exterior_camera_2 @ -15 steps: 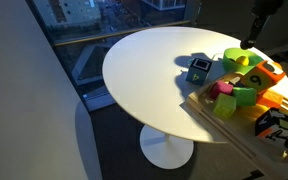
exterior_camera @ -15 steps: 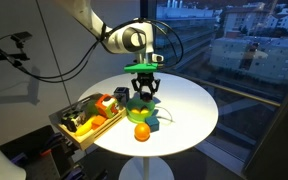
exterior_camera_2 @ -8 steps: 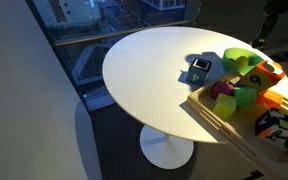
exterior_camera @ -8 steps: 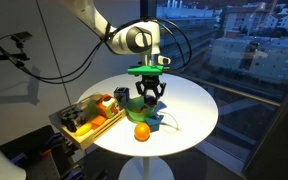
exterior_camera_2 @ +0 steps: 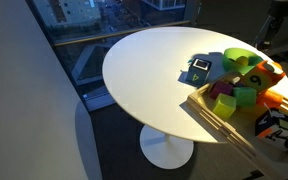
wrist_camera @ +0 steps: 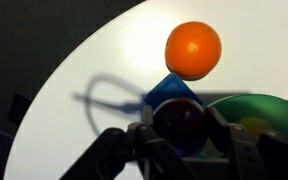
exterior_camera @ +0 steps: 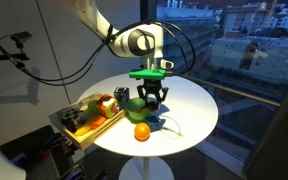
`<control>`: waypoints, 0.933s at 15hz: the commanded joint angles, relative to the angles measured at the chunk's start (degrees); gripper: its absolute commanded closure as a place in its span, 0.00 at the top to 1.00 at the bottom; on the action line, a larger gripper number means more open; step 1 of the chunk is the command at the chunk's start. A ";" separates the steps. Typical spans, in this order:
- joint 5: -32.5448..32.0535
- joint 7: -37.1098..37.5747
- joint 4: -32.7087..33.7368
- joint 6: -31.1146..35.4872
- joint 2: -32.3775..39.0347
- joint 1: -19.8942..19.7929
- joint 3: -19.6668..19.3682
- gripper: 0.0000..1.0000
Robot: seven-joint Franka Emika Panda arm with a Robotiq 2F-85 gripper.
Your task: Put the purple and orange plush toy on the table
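Exterior views | round white table [exterior_camera_2: 144, 70] | window [exterior_camera: 254, 45] behind, city outside

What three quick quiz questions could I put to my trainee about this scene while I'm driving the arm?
1. True or false: the orange ball lies inside the wooden tray.
2. Where does the gripper hang? A. over the table; B. over the tray; C. over the floor beside the window.
3. Fill in: in the wrist view, the block right next to the ball is coloured ____.

Key: 1. False, the ball sits on the bare table top. 2. A. 3. Blue.
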 commanded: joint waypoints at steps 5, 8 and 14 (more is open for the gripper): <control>-0.02 0.53 -0.12 -0.07 1.42 -1.03 -0.33 0.30; 0.06 0.33 0.00 -0.08 2.18 -1.37 -0.41 0.30; 0.55 -0.41 -0.15 0.84 3.44 -1.91 0.02 0.30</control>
